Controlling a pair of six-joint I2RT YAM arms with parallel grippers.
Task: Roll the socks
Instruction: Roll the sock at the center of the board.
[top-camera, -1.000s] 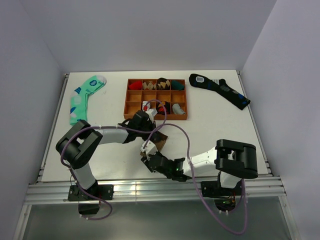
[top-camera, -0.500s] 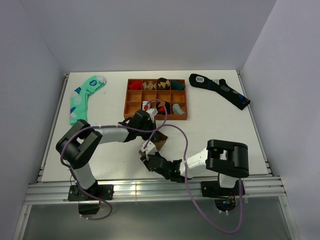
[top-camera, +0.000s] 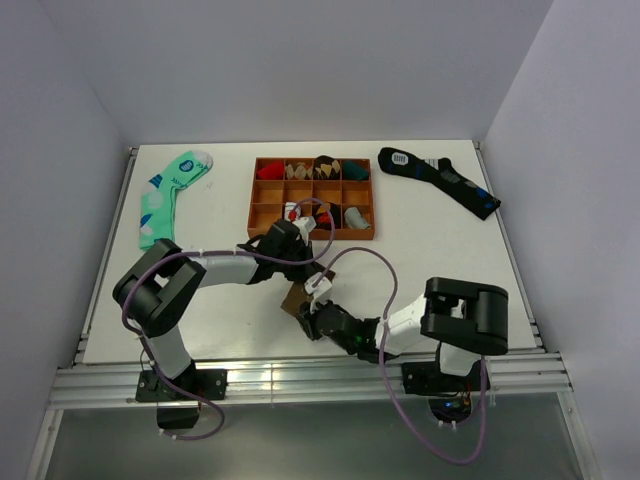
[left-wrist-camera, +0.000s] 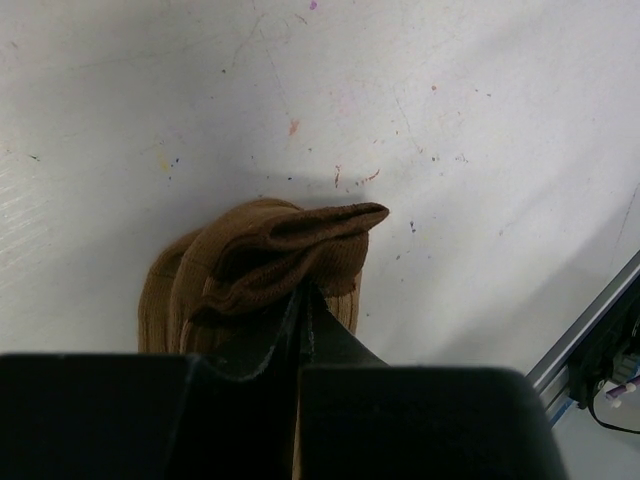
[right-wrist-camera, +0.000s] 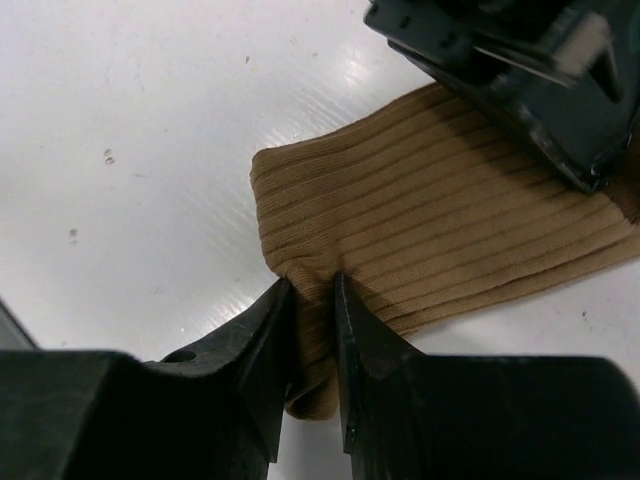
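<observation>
Near the surface's (right-wrist-camera: 130, 120) front edge | left claw (left-wrist-camera: 303, 290) clamps socks (right-wrist-camera: 440, 230) at bunched end | right claw (right-wrist-camera: 313, 290) pinches flat end, ribs running between them.

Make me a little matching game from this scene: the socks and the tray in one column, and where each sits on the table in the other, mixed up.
Things:
1. tan socks
2. mint-green sock
3. navy sock
4. wooden tray

Places on the table:
A. back right
B. back middle
C. near the front edge, in the middle
D. far left

Pairs: 1-C, 2-D, 3-A, 4-B
</observation>
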